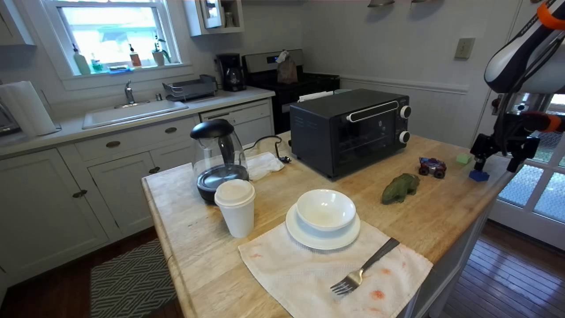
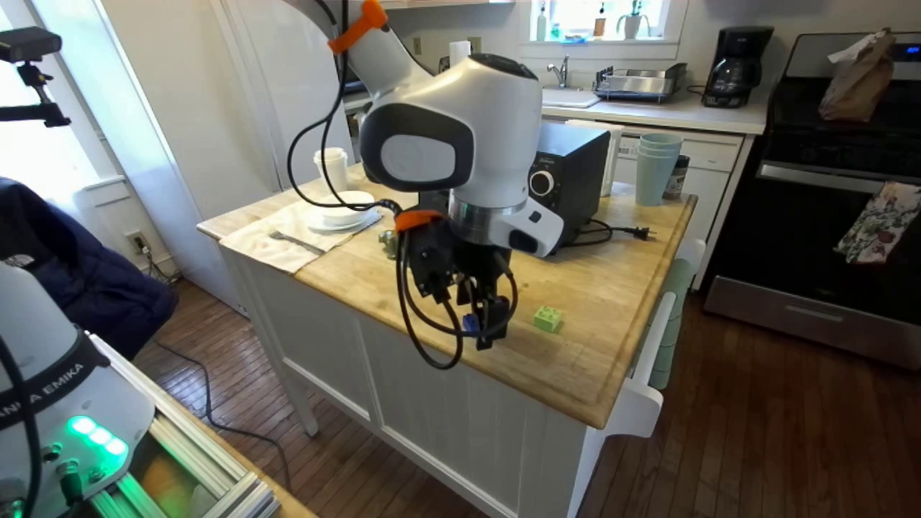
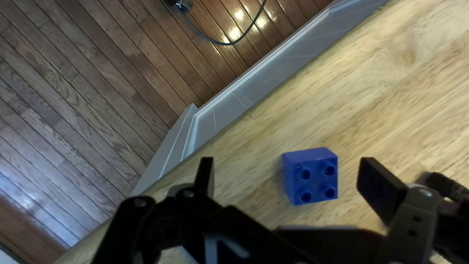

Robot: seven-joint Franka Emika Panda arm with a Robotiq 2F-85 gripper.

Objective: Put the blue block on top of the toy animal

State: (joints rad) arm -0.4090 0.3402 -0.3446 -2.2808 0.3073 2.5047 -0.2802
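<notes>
The jaws stood apart, flanking the blue block [image 3: 317, 183] near a long edge of the surface [image 2: 575, 374]. Farther in, a toy truck [image 1: 432, 168] stood between a green block [image 1: 463, 159] and the toy animal [image 1: 401, 188].

We see a bright, daylit window [image 1: 110, 37] above the white cabinets [image 1: 39, 198], and pale walls [image 1: 384, 48]. Brown floorboards [image 2: 791, 417] lie around the wood-topped island [image 2: 593, 324]; we also notice a patterned rug [image 1: 132, 280] between island and cabinets, and a glass-paned white door [image 1: 527, 223].
</notes>
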